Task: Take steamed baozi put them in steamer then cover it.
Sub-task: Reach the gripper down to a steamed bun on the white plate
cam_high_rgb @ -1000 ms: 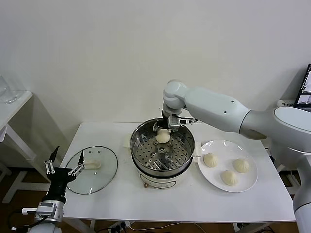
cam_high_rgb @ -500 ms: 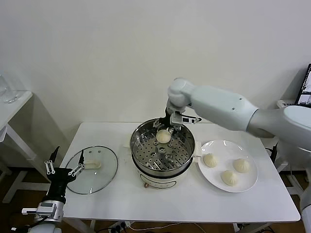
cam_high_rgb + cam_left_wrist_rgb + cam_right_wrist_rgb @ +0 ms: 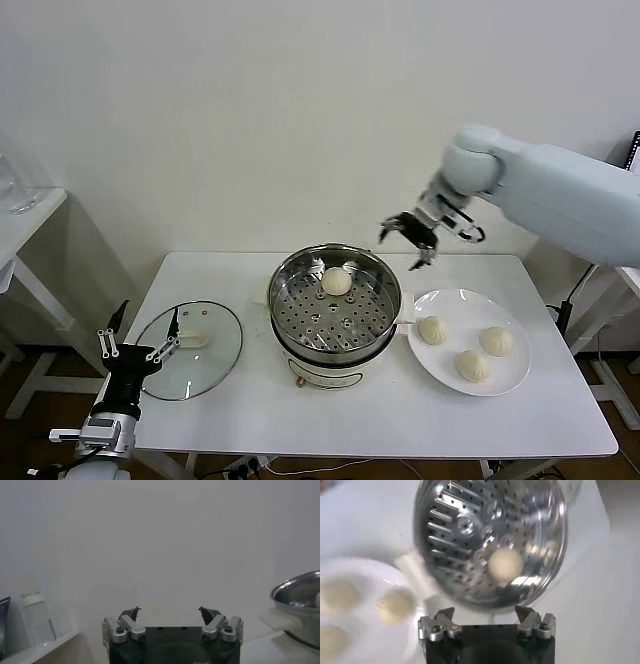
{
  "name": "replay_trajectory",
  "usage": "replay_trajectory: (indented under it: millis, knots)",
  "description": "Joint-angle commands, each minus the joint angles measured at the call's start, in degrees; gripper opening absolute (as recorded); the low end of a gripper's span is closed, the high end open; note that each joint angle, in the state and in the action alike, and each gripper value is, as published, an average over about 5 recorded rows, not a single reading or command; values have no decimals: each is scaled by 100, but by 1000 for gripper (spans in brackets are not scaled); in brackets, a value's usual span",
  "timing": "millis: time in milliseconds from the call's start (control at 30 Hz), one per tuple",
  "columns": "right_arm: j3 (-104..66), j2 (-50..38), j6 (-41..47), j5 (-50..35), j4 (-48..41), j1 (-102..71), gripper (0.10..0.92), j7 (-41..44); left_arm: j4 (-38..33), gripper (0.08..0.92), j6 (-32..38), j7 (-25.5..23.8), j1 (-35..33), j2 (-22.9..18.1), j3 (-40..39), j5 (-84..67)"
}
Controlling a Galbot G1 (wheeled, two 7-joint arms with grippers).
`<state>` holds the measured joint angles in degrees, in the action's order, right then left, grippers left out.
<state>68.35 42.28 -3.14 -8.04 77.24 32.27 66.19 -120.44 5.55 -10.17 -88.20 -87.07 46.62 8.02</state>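
One baozi (image 3: 336, 281) lies in the steamer (image 3: 300, 322) mid-table; right gripper (image 3: 409, 240), released and empty, hovers toward the plate (image 3: 508, 377) holding three more; left gripper (image 3: 136, 343) idles spread by the cover (image 3: 215, 355)

Head view looks down from front; right wrist view looks down from above; both share steamer (image 3: 335, 305).
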Motion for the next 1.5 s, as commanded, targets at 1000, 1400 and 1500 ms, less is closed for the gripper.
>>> replay_trajectory:
  millis: [1000, 1400, 1500]
  knots:
    - [-2209, 379, 1701, 901, -1532, -3268, 823, -447, 88, 823, 43, 36, -13, -84, -40, 148]
    - [-2360, 521, 1594, 1151, -1709, -3386, 823, -485, 163, 823, 51, 36, 10, -87, -72, 156]
    - [-2384, 543, 1561, 1208, -1756, -3401, 823, -489, 168, 823, 56, 36, 2, -87, -68, 158]
